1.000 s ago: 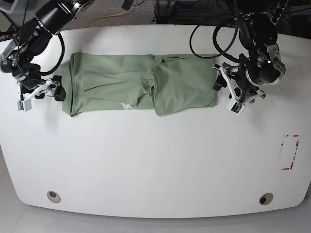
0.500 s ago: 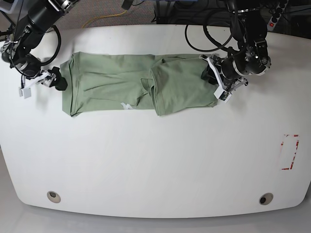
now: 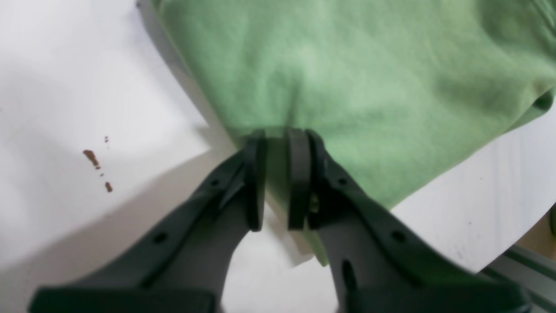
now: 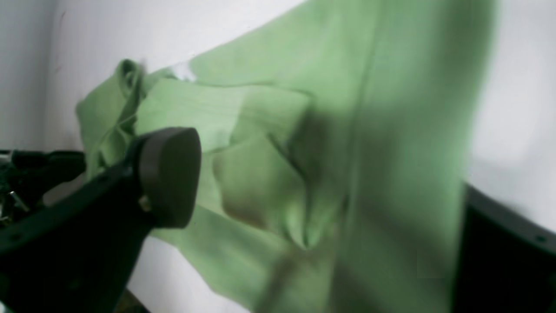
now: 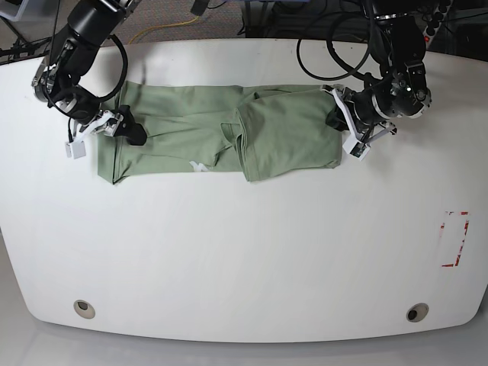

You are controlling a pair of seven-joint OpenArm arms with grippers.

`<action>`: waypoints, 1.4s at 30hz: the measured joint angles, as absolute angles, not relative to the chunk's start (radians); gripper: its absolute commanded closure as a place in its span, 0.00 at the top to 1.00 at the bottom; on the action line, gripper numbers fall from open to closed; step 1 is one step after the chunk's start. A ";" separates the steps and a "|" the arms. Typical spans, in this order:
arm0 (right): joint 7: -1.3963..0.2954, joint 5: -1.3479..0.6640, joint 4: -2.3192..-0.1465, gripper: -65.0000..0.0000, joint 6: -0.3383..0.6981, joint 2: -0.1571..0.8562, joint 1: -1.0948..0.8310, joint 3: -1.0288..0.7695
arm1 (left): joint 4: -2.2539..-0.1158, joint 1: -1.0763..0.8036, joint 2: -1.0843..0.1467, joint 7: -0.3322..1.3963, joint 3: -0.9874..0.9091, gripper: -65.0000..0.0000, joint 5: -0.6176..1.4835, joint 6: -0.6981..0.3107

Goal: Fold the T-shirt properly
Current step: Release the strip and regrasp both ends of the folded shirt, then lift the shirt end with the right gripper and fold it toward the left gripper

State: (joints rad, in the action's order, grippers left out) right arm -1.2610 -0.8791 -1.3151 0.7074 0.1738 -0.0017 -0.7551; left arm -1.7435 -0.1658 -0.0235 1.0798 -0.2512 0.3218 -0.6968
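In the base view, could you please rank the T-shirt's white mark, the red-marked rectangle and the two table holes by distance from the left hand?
1. White mark, on the T-shirt, leftward of the left hand.
2. Red-marked rectangle, right edge.
3. Right hole, front.
4. Left hole, far front corner.

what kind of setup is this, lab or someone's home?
Most likely a robotics lab bench: a bare white table with two black robot arms mounted at its far edge, loose cables behind it, and red tape marks on the tabletop beside a T-shirt.

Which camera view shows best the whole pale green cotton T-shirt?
The base view: the pale green cotton T-shirt lies there complete, folded into a long band. The left wrist view shows only one edge, the right wrist view blurred folds.
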 measured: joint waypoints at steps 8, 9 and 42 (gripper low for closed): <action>-1.226 -0.828 -1.309 0.14 0.697 0.138 0.009 -0.744 | -1.742 -0.166 -0.051 1.081 -0.246 0.10 0.321 -0.697; -1.220 -0.815 -1.307 0.05 0.696 0.138 0.008 -0.742 | -1.742 -0.166 -0.050 1.081 -0.245 0.10 0.321 -0.697; -1.143 -0.730 -1.963 0.00 0.576 0.013 -0.083 -0.150 | -1.580 -0.069 -0.038 1.019 -0.173 0.10 0.247 -0.701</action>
State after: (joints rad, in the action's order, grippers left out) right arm -1.1435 -0.7296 -1.9625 0.5762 0.0128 -0.0834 -0.1505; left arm -1.5799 -0.0692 -0.0383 1.0187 -0.1734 0.2470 -0.7006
